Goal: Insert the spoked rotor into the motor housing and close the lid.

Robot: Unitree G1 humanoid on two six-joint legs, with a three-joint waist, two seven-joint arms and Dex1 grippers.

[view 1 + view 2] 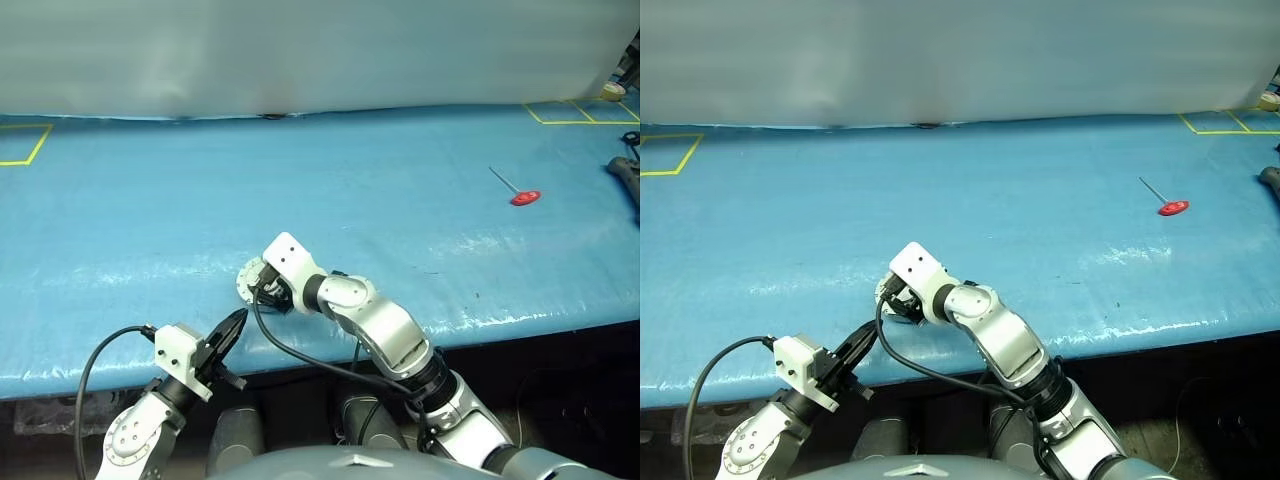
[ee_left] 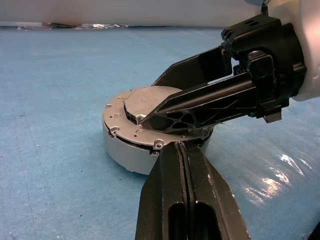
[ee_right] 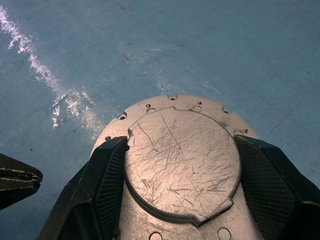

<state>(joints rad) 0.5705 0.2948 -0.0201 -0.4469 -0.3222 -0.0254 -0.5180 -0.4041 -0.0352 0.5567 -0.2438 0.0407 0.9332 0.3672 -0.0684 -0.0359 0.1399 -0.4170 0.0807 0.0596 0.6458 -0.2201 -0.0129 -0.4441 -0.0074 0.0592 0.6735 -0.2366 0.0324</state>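
Note:
The motor housing (image 2: 125,152) is a short silver cup standing on the blue table near its front edge. The lid (image 3: 180,160) lies flat on top of it, smooth scratched face up. My right gripper (image 3: 180,142) reaches over the lid from above, its two black fingers (image 3: 107,175) set against either side of the raised centre circle. My left gripper (image 2: 181,147) is shut and empty, its tip close to the housing's near side (image 1: 238,320). The spoked rotor is out of view.
A red-handled tool (image 1: 525,197) lies far off on the right of the blue table cover (image 1: 150,230). Yellow tape squares (image 1: 25,145) mark the back corners. The table's front edge (image 1: 520,320) runs beneath my arms.

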